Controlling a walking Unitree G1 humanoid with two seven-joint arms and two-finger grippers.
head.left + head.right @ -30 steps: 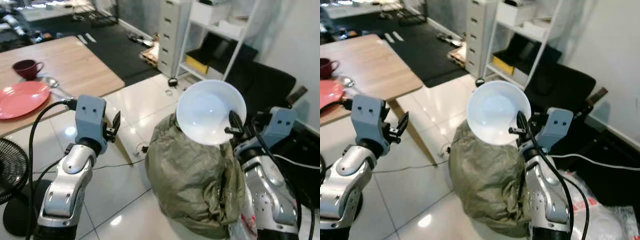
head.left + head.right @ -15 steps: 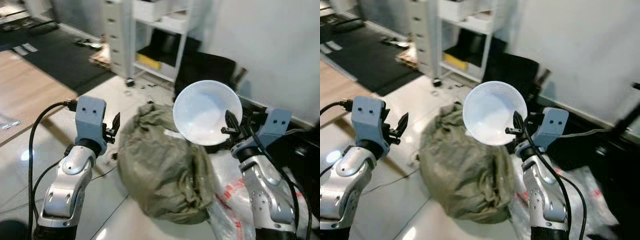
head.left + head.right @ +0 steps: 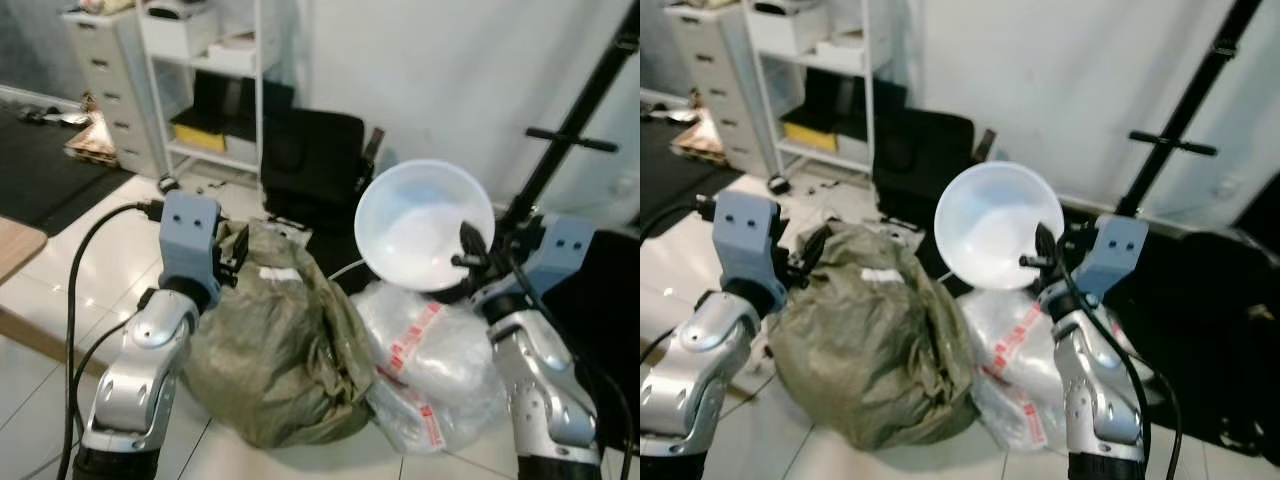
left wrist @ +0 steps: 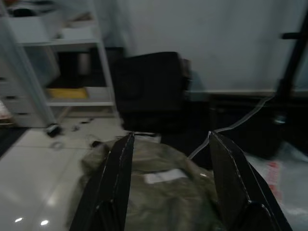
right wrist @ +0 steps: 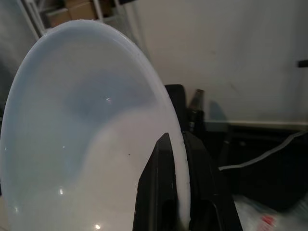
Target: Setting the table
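Pinched by its rim in the right gripper (image 3: pixel 470 250), a white round plastic bowl (image 3: pixel 422 224) is not yet placed on any table; the left gripper (image 4: pixel 168 185) is spread, empty.

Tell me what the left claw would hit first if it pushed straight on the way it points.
Probably the black chair, beyond the olive-green bag on the floor; depth is unclear.
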